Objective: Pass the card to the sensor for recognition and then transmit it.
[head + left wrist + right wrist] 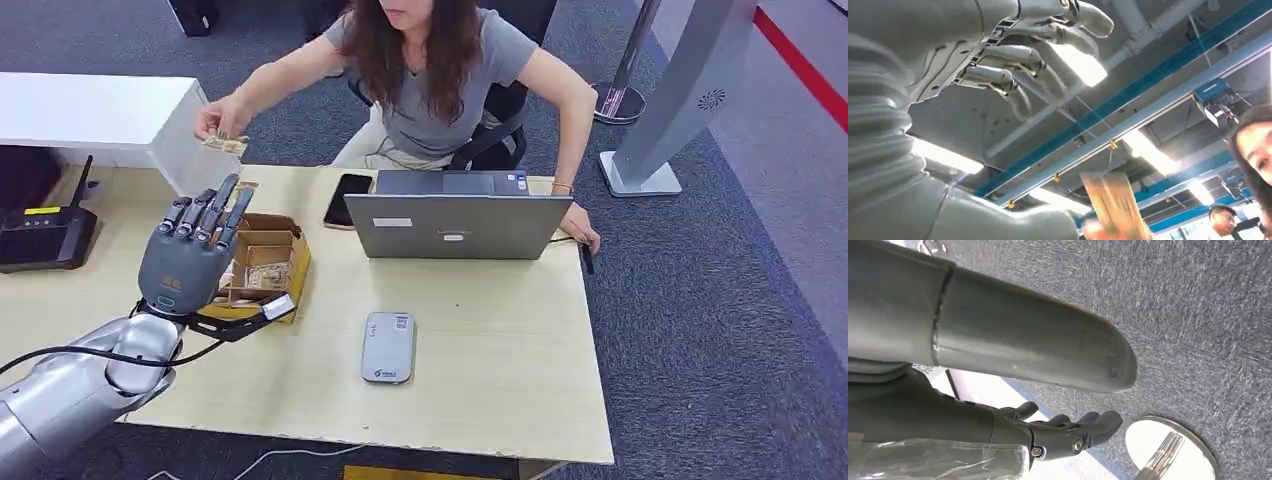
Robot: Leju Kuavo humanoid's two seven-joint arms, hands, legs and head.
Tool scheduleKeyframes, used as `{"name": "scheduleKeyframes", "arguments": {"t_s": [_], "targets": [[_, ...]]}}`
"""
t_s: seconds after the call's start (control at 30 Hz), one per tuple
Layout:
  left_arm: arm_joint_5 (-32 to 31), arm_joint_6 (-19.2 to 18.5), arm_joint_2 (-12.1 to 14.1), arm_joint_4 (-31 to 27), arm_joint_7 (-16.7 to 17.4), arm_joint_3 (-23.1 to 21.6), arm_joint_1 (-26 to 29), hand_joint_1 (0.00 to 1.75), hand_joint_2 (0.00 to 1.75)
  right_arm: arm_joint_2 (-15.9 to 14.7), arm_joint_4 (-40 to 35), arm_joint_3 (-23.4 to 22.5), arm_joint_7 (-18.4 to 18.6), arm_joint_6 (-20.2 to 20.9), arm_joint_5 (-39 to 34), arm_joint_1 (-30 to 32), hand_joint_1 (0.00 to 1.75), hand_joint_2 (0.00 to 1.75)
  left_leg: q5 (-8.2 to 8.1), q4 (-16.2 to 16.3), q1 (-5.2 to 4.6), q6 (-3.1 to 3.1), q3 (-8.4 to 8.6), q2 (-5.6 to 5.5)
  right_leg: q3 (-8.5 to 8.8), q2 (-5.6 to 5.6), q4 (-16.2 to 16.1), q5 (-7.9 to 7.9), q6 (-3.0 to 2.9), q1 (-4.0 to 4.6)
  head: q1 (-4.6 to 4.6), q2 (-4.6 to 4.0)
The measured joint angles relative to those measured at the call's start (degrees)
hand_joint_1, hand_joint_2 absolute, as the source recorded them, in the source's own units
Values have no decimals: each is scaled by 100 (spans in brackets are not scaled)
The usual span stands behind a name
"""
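Nearest the robot, the left hand [185, 262] is standing raised above the near left part of the worktop [480, 400], palm turned away from the head camera, its fingers [222, 210] reaching upward and spread apart with nothing between them. In the left wrist view the same fingers [1013, 75] are curving loosely in open air, touching nothing. That posture is reading as a hand offered to receive, or one that is just finishing a handover; which of the two cannot be told.

The right hand [1058, 432] is hanging beside the robot's body over the carpet, its fingers slightly curled and holding nothing.

Just beyond the left hand a small cardboard box [262, 262] is sitting open on the worktop, and further right the grey sensor [388, 346] is lying flat, near the front edge, where a card can be laid over it.

Behind these, a laptop [456, 225] and a phone [349, 198] are resting. Farthest, the seated person's hand [222, 120] is pinching the card [228, 145] above the worktop's far left corner, well apart from the sensor.
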Motion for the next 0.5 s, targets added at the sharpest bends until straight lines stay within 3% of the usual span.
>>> {"name": "scheduleKeyframes", "arguments": {"t_s": [0.43,0.5], "targets": [[0,7,13,11,0,40,72,0,175,0,0,-2,0,-2,-61,3,0,0,0,0,-1,0,1,1,0,1,0,0,0,0,-2,0],[4,-81,-53,11,-237,215,362,0,175,0,0,-4,-2,-11,-122,18,0,0,-1,0,-4,0,4,4,0,5,0,0,0,-5,-2,0]]}}
